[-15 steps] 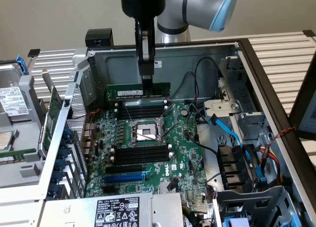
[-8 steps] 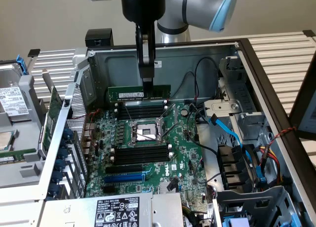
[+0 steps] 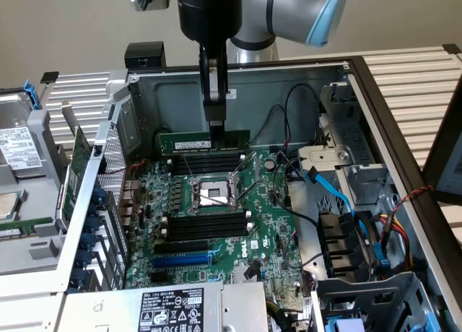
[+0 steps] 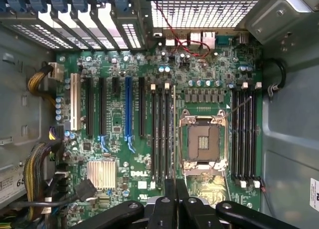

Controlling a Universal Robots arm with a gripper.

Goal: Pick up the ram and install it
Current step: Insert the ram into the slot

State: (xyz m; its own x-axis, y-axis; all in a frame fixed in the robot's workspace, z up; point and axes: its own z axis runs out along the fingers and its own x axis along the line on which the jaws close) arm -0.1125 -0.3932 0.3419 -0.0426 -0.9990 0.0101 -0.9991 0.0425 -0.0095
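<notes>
the motherboard [image 3: 253,231] lies flat in the case [image 3: 289,94]. the cpu socket [image 3: 213,195] sits mid-board, with memory slots [image 3: 206,225] on its near side and more on its far side. the ram [image 3: 184,141], pinched in the gripper [image 3: 216,132], hangs above the far slots by the board's far edge. the power supply [image 3: 173,307] lies along the case's near edge. an expansion card [image 3: 76,169] stands beyond the wall at the exterior view's left.

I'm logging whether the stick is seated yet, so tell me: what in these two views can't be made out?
- Exterior view: whether the ram touches the black slots; its own board hides the contact edge.
- Exterior view: the ram's middle, covered by the shut pincer.
- Exterior view: the ram's label text, too small.
- Wrist view: a white sticker on the case wall, cut by the picture's edge.
</notes>
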